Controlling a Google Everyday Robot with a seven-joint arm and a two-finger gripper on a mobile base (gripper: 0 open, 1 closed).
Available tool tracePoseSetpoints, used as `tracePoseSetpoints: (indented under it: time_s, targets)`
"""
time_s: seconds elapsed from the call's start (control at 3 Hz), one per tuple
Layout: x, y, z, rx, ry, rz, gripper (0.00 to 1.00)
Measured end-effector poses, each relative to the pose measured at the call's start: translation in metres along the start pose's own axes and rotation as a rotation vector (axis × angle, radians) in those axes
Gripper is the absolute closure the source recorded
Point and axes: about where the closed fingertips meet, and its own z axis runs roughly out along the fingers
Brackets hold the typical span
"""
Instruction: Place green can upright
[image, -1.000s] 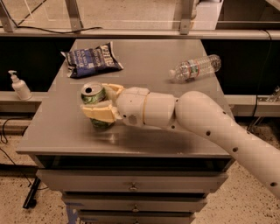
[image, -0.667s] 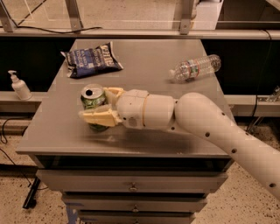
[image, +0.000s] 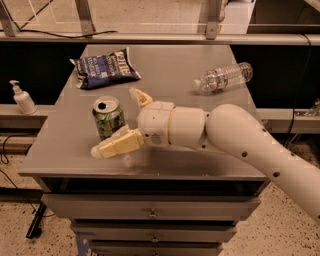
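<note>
The green can (image: 108, 118) stands upright on the grey table (image: 175, 65), near its front left part, with its silver top facing up. My gripper (image: 116, 123) is open around the can from the right. One cream finger (image: 119, 144) lies in front of the can, low over the table. The other finger (image: 141, 98) is behind and to the right of the can. Neither finger clearly presses the can. The white arm comes in from the lower right.
A dark blue snack bag (image: 105, 67) lies at the table's back left. A clear plastic water bottle (image: 225, 77) lies on its side at the back right. A soap dispenser (image: 22, 98) stands on a ledge to the left. Drawers (image: 150, 212) sit below the front edge.
The fingers, which were shut on the can, have spread apart and let it go. The can now stands free and upright on the table.
</note>
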Motion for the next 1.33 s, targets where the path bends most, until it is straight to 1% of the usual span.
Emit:
tracePoseSetpoints:
  time_s: [0.33,0.67,1.0,1.33]
  targets:
    - [0.024,-0.008,-0.026,-0.045,-0.029,-0.048,0.00]
    - [0.072,-0.034,-0.061,-0.105,-0.072,-0.140,0.00]
    - [0.115,-0.093,-0.062,-0.080,-0.101,-0.243,0.00]
    - [0.143,-0.112,-0.065,-0.098,-0.086,-0.270,0.00]
